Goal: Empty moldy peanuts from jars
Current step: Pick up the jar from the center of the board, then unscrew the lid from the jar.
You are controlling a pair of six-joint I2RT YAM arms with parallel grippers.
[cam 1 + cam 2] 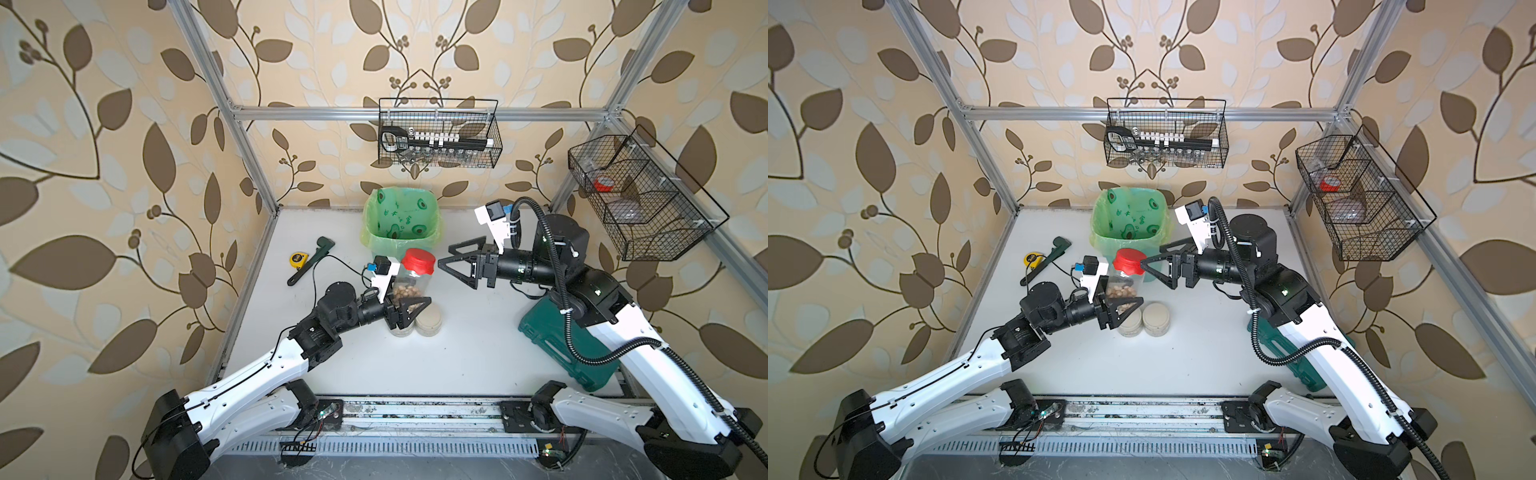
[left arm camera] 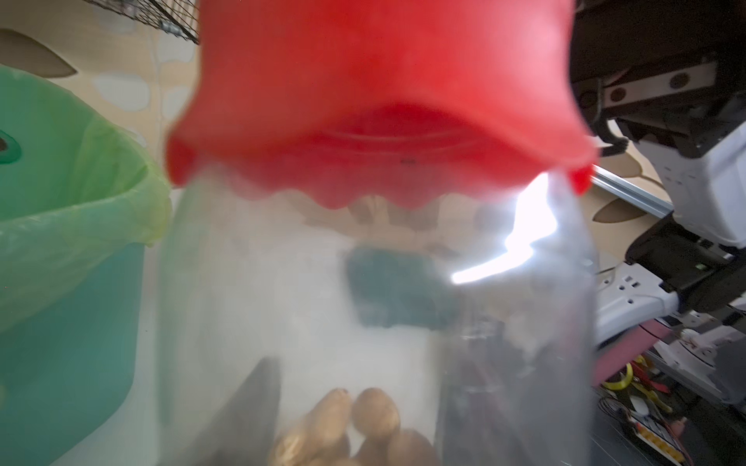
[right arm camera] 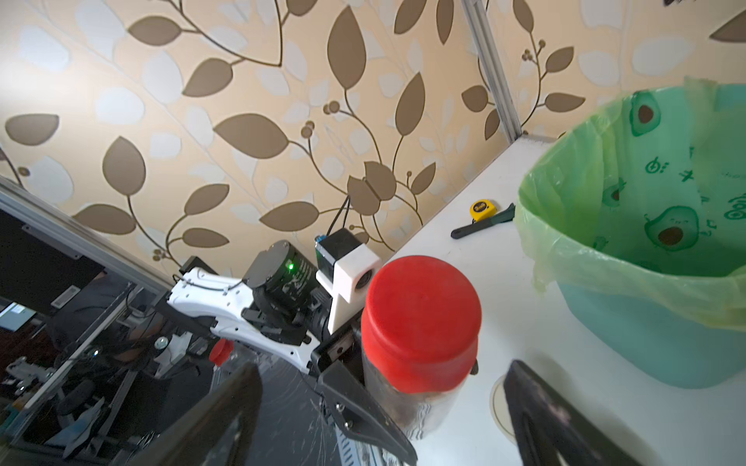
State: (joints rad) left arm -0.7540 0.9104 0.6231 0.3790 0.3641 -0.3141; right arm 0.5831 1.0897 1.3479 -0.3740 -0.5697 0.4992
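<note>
The left gripper point(image 1: 409, 303) was clamped on the lower body of the tall jar point(image 1: 409, 280), one finger on each side of the glass. The jar was held roughly upright in front of the bin point(image 1: 382, 245), with its lid point(image 1: 419, 262) on. The peanuts point(image 1: 405, 293) lay in its lower part. Its base was clear of the table point(image 1: 457, 353). The short jars point(image 1: 1156, 318) stood side by side, lidded, just in front of it and partly under the left gripper. The right gripper point(image 1: 445, 256) hung level with the lid and just beside it, jaws spread wide and holding nothing. In the right wrist view the lid point(image 3: 420, 322) sat ahead of the spread fingers point(image 3: 545, 419), not between them.
</note>
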